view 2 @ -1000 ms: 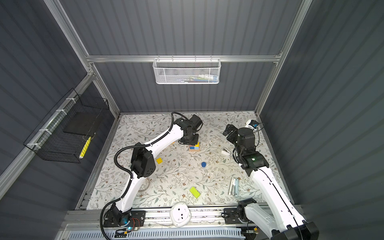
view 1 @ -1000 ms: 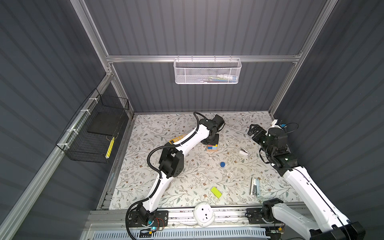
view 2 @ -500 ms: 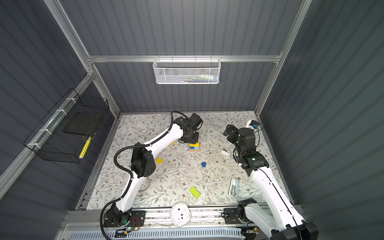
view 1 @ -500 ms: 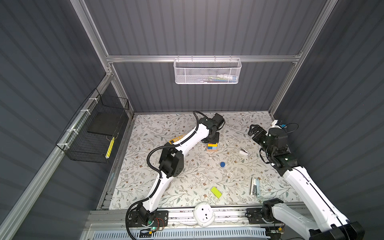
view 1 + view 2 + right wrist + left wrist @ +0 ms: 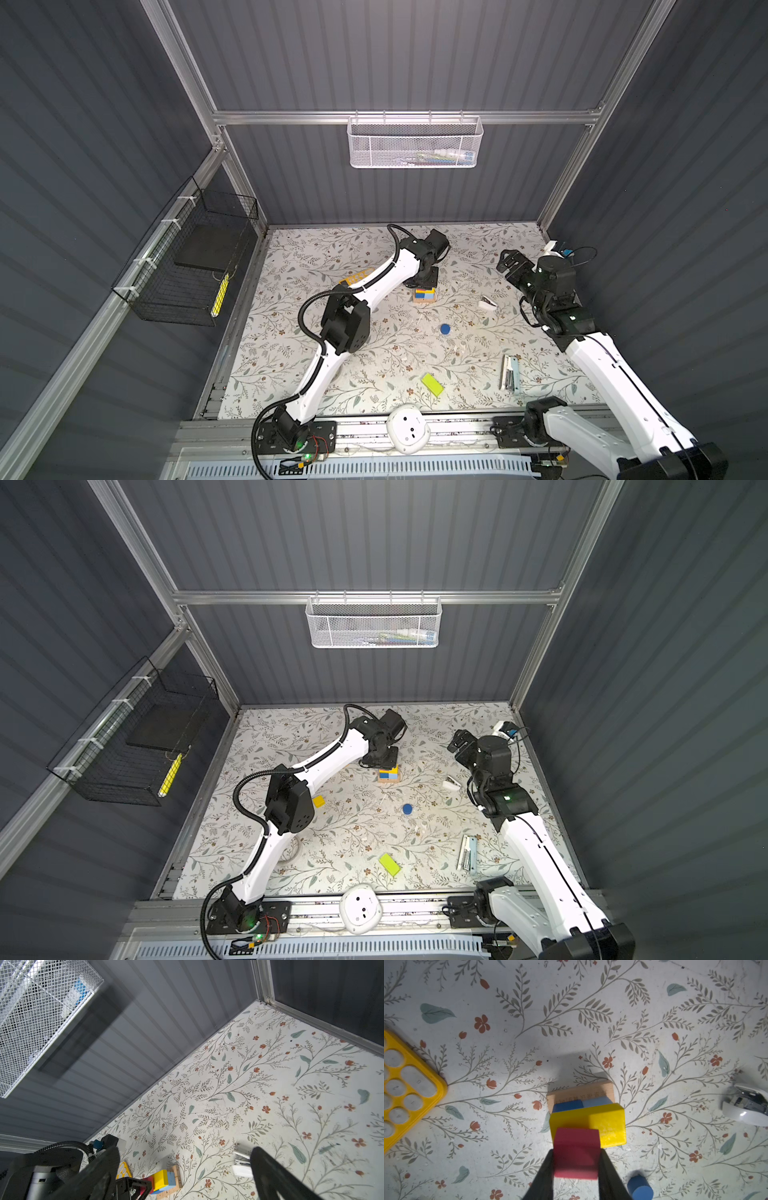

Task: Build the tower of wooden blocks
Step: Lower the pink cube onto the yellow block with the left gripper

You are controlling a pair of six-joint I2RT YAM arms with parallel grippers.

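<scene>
**A:** What could spoil this?

**B:** The left gripper [image 5: 576,1164] is clamped on the pink cube [image 5: 576,1151] and poised over one end of the yellow bar [image 5: 608,1124], not its middle. That bar rides on a blue cube [image 5: 566,1106] and a light-blue cube [image 5: 596,1101], which sit on a tan bar [image 5: 579,1092]. I judge that an off-centre press, or a sideways drag as the jaws part, could tilt the bar or nudge the cubes out from under it.

**A:** Is the cube touching down yet?

**B:** I cannot tell; the wrist view looks almost straight down on it.

**A:** Where does the tower [image 5: 424,295] stand?

**B:** Nearer the back edge of the worktop [image 5: 299,266], roughly midway between its side edges.

**A:** And the arms?

**B:** The left arm reaches diagonally from the front edge, elbow raised, wrist bent down over the stack. The right gripper [image 5: 185,1149] has its jaws spread wide and empty. It hangs raised near the right edge, well apart from the tower.
</scene>
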